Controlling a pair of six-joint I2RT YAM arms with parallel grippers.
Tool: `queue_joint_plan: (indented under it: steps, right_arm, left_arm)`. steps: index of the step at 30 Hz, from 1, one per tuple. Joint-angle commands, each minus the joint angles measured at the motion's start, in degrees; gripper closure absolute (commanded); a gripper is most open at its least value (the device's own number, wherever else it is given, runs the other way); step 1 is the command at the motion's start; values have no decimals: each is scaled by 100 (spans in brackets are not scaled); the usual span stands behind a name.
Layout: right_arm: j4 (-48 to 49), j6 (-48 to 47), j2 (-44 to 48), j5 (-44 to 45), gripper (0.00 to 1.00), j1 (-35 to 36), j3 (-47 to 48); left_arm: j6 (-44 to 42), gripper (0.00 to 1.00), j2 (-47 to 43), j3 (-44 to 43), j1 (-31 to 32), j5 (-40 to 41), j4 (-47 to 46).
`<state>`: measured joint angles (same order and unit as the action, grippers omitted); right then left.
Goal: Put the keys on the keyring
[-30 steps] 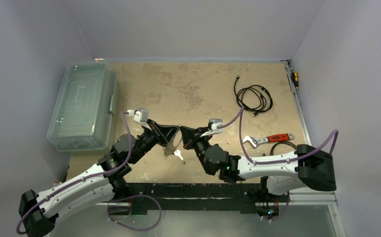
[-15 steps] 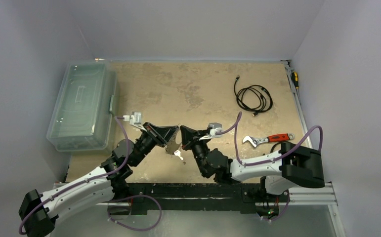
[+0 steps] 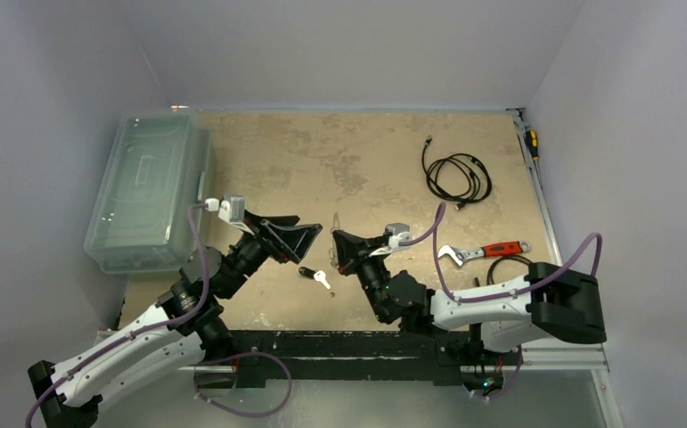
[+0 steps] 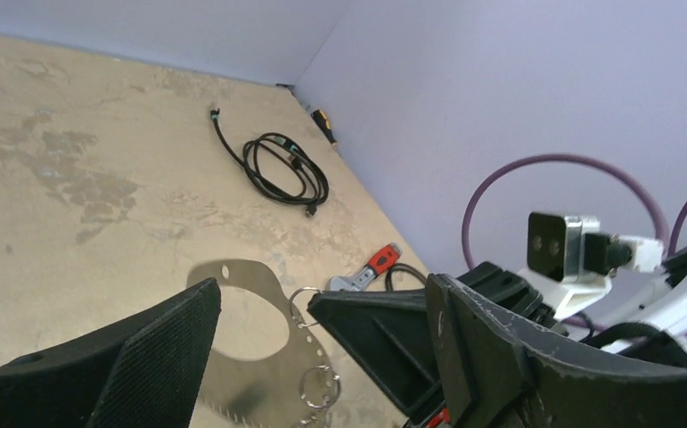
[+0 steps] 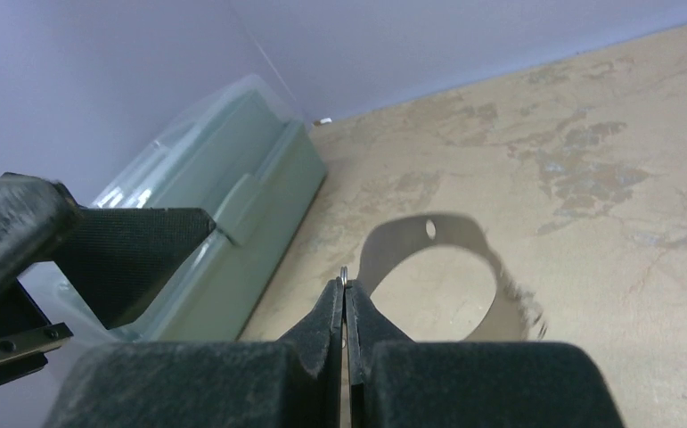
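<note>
Left hand (image 3: pixel 309 242): fingers spread wide and holding nothing. In the left wrist view the keyring (image 4: pixel 264 276) stands in the gap between the two pads, touching neither.
Right hand (image 5: pixel 343 287): fingers pressed together, clamped on a small wire ring (image 5: pixel 343 273) at the keyring's edge. The tips point toward 9 o'clock, facing the left hand.
Keyring: raised off the counter (image 3: pixel 268 152) and carried by the right hand alone. From overhead it is seen edge-on, as a thin sliver at 12 o'clock of the right fingertips. A second small wire ring (image 4: pixel 318 389) hangs lower on its toothed edge.
Keys (image 3: pixel 315 277): both lie flat on the counter, at 6 o'clock of the gap between the hands. The black-headed one sits just at 10 o'clock of the silver one. Neither is on the keyring and no finger touches them.
Wrench (image 3: pixel 484 252): red handle, on the counter at 3 o'clock of the right hand, well apart.
Cable (image 3: pixel 457 176): black coil at 1 o'clock, untouched.
Bin (image 3: pixel 148 192): clear lidded box at 9 o'clock, at the counter's edge.
</note>
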<state>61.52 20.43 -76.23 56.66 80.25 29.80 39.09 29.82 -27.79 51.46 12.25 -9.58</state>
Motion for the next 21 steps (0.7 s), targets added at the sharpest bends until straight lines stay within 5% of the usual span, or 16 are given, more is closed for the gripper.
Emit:
queue_joint_plan:
  steps: [1,12,21]
  right_arm:
    - [-218,-133,409,-176,100,17,42]
    - [-710,-340,531,-137,100,17,336]
    - [-1073,-301,620,-74,100,17,535]
  left_arm:
    - [-1152,16,240,-489,17,-610,886]
    - [-1561,5,689,-395,29,-1874,649]
    - [-1766,4,932,-220,24,-1975,601]
